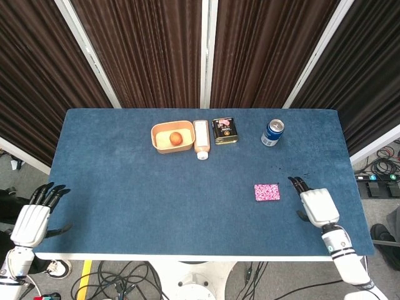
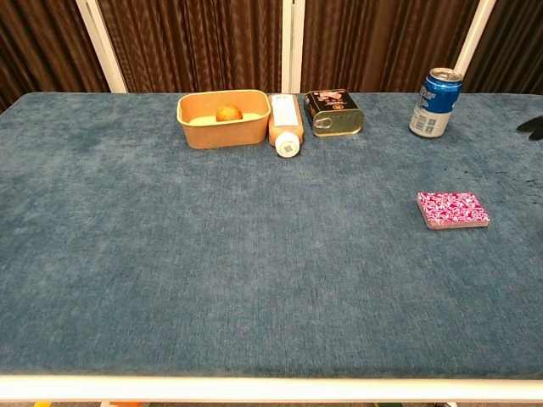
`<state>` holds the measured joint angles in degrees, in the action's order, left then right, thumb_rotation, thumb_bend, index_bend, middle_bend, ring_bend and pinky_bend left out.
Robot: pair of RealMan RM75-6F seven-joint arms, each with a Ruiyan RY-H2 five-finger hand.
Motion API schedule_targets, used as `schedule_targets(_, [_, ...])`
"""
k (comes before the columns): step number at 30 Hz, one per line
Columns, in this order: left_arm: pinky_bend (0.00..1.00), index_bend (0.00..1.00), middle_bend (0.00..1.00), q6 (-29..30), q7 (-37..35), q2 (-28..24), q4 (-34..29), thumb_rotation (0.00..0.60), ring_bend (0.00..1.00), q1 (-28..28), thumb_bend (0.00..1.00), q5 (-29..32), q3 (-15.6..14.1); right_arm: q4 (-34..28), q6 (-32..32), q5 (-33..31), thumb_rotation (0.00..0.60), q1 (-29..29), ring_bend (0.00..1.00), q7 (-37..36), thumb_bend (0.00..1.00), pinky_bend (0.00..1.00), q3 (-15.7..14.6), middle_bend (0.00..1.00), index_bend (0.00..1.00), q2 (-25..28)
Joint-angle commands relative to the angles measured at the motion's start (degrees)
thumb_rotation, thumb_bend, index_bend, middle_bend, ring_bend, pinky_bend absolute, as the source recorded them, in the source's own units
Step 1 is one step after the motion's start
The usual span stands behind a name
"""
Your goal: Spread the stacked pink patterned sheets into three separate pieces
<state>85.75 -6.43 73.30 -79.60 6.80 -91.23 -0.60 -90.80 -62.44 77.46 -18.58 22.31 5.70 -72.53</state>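
The stack of pink patterned sheets [image 1: 267,192] [image 2: 452,209] lies flat on the blue table, right of centre. My right hand [image 1: 315,205] hovers just to the right of the stack, fingers spread and holding nothing, its dark fingertips [image 1: 295,182] a short gap from the stack's right edge. Only its fingertips [image 2: 532,125] show at the right border of the chest view. My left hand [image 1: 32,220] is open off the table's near left corner, far from the stack.
Along the table's far side stand an orange tray [image 1: 164,145] holding a small round fruit [image 1: 177,137], a lying bottle [image 1: 201,138], a dark tin [image 1: 225,130] and a blue can [image 1: 272,132]. The blue table [image 1: 156,200] is cloth covered.
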Motion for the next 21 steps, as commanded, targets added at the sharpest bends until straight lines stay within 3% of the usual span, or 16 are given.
schedule_targets(1, [0.10, 0.18, 0.13, -0.03, -0.08, -0.08, 0.01, 0.600, 0.05, -0.02, 0.00, 0.08, -0.01, -0.07, 4.65, -5.63, 0.600, -3.15, 0.65, 4.56, 0.13, 0.71, 0.98, 0.17, 0.14, -2.10])
schedule_targets(12, [0.10, 0.18, 0.13, -0.51, -0.88, 0.07, 0.73, 0.600, 0.04, 0.01, 0.00, 0.33, -0.14, 2.76, 5.75, -11.93, 0.600, -7.33, 0.65, 10.43, 0.13, 0.71, 1.89, 0.24, 0.26, -7.81])
schedule_targets(21, [0.10, 0.18, 0.13, -0.05, -1.11, 0.33, 1.25, 0.600, 0.04, -0.45, 0.00, 1.21, 0.29, 5.68, 6.52, -18.29, 0.600, -10.51, 0.65, 14.74, 0.14, 0.71, 2.69, 0.24, 0.27, -11.75])
